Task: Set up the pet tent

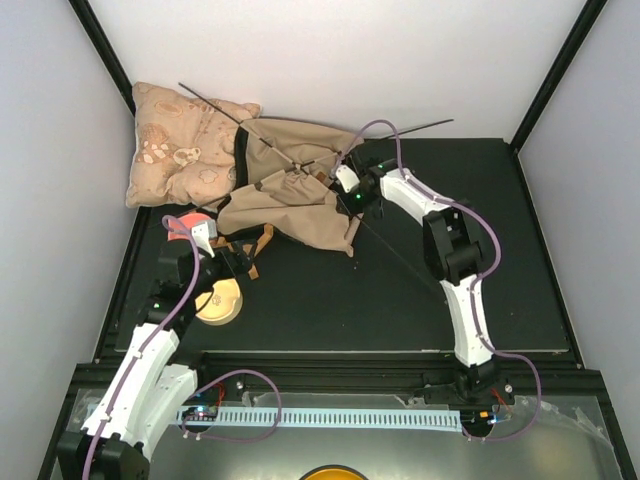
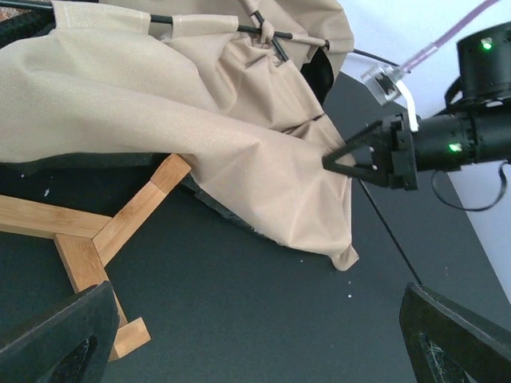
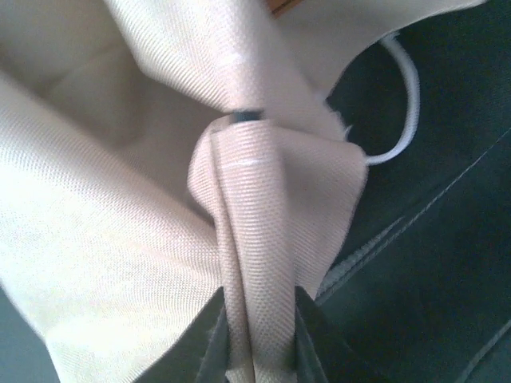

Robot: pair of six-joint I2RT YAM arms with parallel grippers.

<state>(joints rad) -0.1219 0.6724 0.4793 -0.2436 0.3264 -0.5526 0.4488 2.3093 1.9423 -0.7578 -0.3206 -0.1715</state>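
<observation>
The pet tent (image 1: 290, 205) lies collapsed at the back middle of the black mat, tan fabric bunched, with thin black poles (image 1: 293, 160) crossing on top. My right gripper (image 1: 343, 192) is at the tent's right edge, shut on a fold of tan fabric (image 3: 263, 239) pinched between its fingertips (image 3: 299, 335). It also shows in the left wrist view (image 2: 339, 159) against the fabric (image 2: 184, 112). My left gripper (image 2: 255, 351) is wide open and empty, low over the bare mat in front of the tent (image 1: 236, 262).
A puffy beige patterned cushion (image 1: 185, 140) lies at the back left. A bamboo frame (image 2: 96, 231) sticks out from under the tent's front left. A round yellow disc (image 1: 220, 300) and an orange object (image 1: 185, 222) lie by the left arm. A white cord loop (image 3: 403, 104) lies beside the fabric.
</observation>
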